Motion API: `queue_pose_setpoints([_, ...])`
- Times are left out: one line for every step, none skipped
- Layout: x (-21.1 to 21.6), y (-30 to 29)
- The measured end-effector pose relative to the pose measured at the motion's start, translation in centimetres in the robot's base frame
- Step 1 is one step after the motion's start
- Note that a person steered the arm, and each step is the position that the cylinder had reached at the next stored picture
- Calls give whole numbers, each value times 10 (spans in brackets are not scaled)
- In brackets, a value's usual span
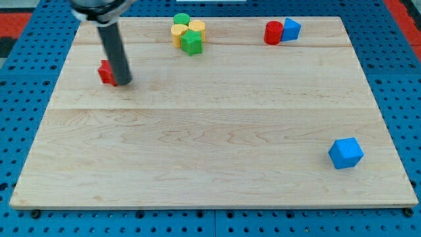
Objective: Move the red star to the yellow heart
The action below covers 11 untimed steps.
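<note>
The red star point(105, 72) lies near the view's upper left of the wooden board, partly hidden behind my rod. My tip point(123, 83) rests on the board right against the star's right side. A cluster near the view's top centre holds a yellow block point(178, 33), likely the yellow heart, with another yellow block point(197, 27), a green round block point(181, 19) and a green star-like block point(191, 43) pressed together. The cluster is well to the right of and above the red star.
A red cylinder point(273, 32) touches a blue block point(290, 29) at the view's top right. A blue cube point(346, 153) sits near the view's lower right. The wooden board point(210, 145) rests on a blue pegboard.
</note>
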State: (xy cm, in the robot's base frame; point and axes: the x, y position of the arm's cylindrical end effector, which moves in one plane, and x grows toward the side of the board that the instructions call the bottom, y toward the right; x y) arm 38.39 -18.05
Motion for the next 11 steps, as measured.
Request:
queue_pose_setpoints([8,-23])
queue_pose_setpoints([-5,-36])
queue_pose_setpoints([-36,-38])
queue_pose_setpoints([-60,-50])
queue_pose_setpoints([-82,-53])
queue_pose_setpoints([-103,-63])
queue_pose_setpoints([-114,-93])
queue_pose_setpoints([-119,-28])
queue_pose_setpoints([-124,45])
queue_pose_setpoints([-126,47])
queue_pose_setpoints([-125,27])
